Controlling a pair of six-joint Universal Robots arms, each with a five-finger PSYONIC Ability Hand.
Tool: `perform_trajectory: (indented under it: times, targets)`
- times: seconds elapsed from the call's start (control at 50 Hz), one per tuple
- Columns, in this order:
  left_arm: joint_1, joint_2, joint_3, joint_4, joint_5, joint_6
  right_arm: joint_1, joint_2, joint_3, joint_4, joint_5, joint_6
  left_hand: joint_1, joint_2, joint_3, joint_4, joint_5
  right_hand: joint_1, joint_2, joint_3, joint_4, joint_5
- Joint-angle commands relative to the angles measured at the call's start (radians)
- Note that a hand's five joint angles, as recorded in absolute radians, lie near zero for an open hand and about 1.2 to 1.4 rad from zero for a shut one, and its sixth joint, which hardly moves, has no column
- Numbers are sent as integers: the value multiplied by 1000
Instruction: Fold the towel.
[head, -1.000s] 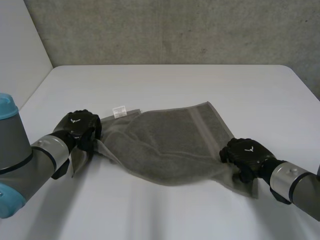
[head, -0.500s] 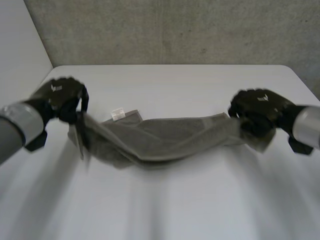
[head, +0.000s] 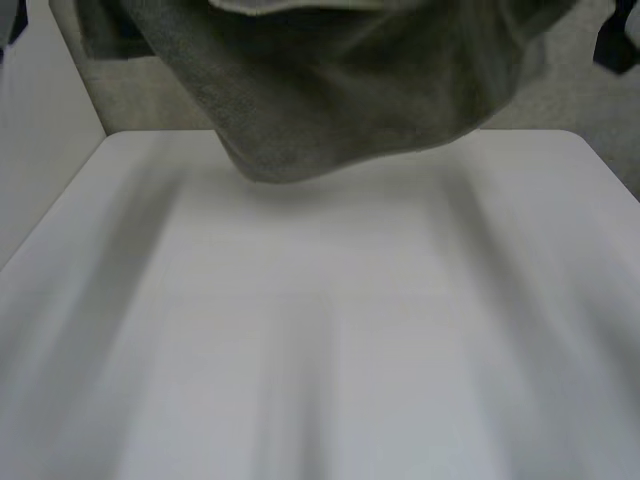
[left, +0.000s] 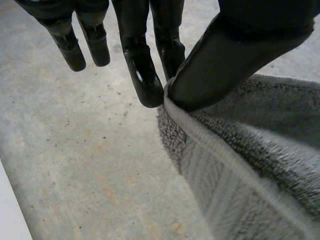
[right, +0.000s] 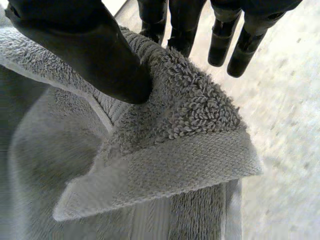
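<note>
as left hand (left: 240, 50), right hand (right: 75, 45) pinch towel (head: 350, 90) hem — other fingers (left: 67, 45) straight.

I can read no text, label, brand, number or sign in any of my views. The grey towel (head: 350, 100) shows me only plain terry pile and a woven edge band, with nothing printed or stitched on it that I can make out.
</note>
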Motion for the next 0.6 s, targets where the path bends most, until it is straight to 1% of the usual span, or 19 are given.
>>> perform_trajectory:
  times: [0.02, 0.06, 0.1, 0.12, 0.14, 0.16, 0.18, 0.2, 0.28, 0.34, 0.38, 0.42, 0.44, 0.48, 0.5, 0.52, 0.54, 0.58, 0.6]
  targets:
    - [0, 9, -220, 32, 27, 5, -45, -16, 208, -2, -69, -59, 101, 62, -51, -59, 58, 78, 93, -43, -76, 62]
    - [0, 9, -325, 29, 36, 9, -48, -19, 256, -1, -83, -90, 101, 62, -51, -59, 58, 78, 93, -43, -76, 62]
    - [0, 9, -383, 29, 46, 9, -63, -17, 364, 7, -109, -148, 101, 62, -51, -59, 58, 78, 93, -43, -76, 62]
    - [0, 9, -384, 29, 46, 9, -63, -17, 364, 7, -109, -148, 101, 62, -51, -59, 58, 78, 93, -43, -76, 62]
    - [0, 9, -448, 29, 58, 9, -72, -16, 424, 5, -120, -176, 101, 62, -51, -59, 58, 78, 93, -43, -76, 62]
    - [-1, 9, -511, 32, 72, 11, -72, -16, 424, 5, -120, -176, 101, 62, -51, -59, 58, 78, 93, -43, -76, 62]
    - [-1, 9, -511, 32, 72, 11, -80, -13, 480, 1, -129, -199, 101, 62, -51, -59, 58, 78, 93, -43, -76, 62]
    - [-3, 9, -570, 35, 87, 12, -86, -9, 533, 1, -140, -220, 101, 62, -51, -59, 58, 78, 93, -43, -76, 62]
    - [-1, 15, -695, 29, 124, 32, -103, -6, 611, 10, -161, -259, 101, 62, -51, -59, 58, 78, 93, -43, -76, 62]
    - [0, 32, -723, 24, 132, 40, -123, -16, 667, 24, -183, -291, 101, 62, -51, -59, 58, 78, 93, -43, -76, 62]
    - [0, 88, -787, -11, 142, 60, -134, -20, 690, 50, -199, -305, 101, 62, -51, -59, 58, 78, 93, -43, -76, 62]
    - [0, 125, -816, -38, 150, 69, -158, -40, 713, 141, -227, -334, 101, 62, -51, -59, 58, 78, 93, -43, -76, 62]
    - [0, 162, -839, -67, 159, 78, -158, -40, 713, 142, -227, -334, 101, 62, -51, -59, 58, 78, 93, -43, -76, 62]
    - [3, 199, -859, -98, 174, 81, -195, -93, 725, 264, -253, -371, 101, 62, -51, -59, 58, 78, 93, -43, -76, 62]
    - [3, 199, -859, -98, 175, 81, -195, -94, 725, 265, -253, -371, 101, 62, -51, -59, 58, 78, 93, -43, -76, 62]
    - [14, 235, -875, -129, 187, 81, -216, -120, 733, 325, -268, -394, 101, 62, -51, -59, 58, 78, 93, -43, -76, 62]
    - [26, 274, -885, -161, 200, 81, -217, -120, 733, 326, -268, -394, 101, 62, -51, -59, 58, 78, 93, -43, -76, 62]
    - [39, 308, -892, -192, 213, 81, -244, -155, 740, 430, -304, -459, 101, 62, -51, -59, 58, 78, 93, -43, -76, 62]
    - [51, 334, -892, -221, 222, 78, -244, -155, 740, 430, -304, -460, 101, 62, -51, -59, 58, 78, 93, -43, -76, 62]
